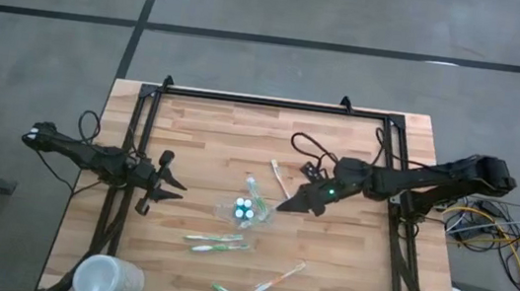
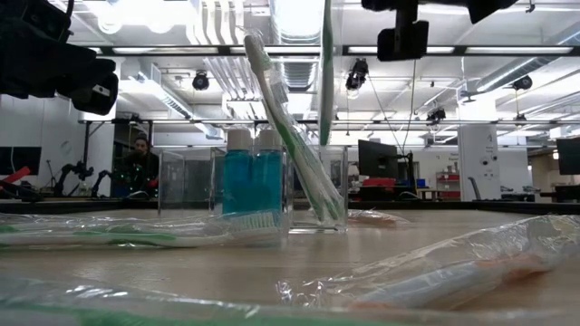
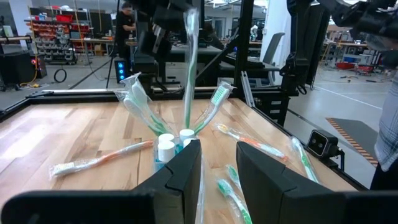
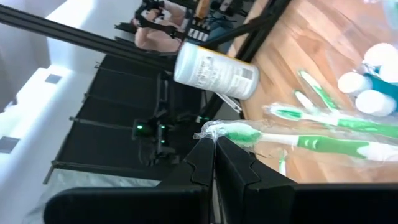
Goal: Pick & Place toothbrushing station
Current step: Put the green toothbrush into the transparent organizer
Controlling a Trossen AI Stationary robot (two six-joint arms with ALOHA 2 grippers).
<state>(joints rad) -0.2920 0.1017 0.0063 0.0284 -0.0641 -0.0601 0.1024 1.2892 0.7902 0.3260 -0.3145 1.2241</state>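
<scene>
The small see-through plastic holder (image 1: 252, 212) is standing upright near the middle of the wooden table (image 1: 202, 129), carrying four small blue tubes with white caps (image 2: 253, 178) and a couple of slim green-and-white toothbrushes (image 2: 292, 127) leaning out of it.

The right tool (image 1: 284, 207) is hanging just beside the holder, on the side toward the table's right edge, with its fingers pressed together. In the right wrist view a wrapped green-and-white toothbrush (image 4: 298, 140) is lying across the fingertips, its long axis running crosswise to them, but whether the tips are pinching its wrapper or only hovering over it is hard to make out. In the left wrist view, one green brush (image 3: 189, 68) is standing nearly upright above the holder, under the dark arm overhead.

The left tool (image 1: 164, 191) is waiting near the table's left edge, fingers spread and empty, pointing toward the holder.

The right arm looks nearer, so the coming move probably turns on lining a brush's long axis up over the holder's mouth.

More wrapped brushes, green (image 1: 216, 245) and orange (image 1: 278, 278), are lying flat toward the table's front edge, and a larger frosted white cup (image 1: 108, 280) is sitting at the front left corner. The holder's clear walls are hard to trace in the low view, where blurred wrappers are crowding the foreground.
</scene>
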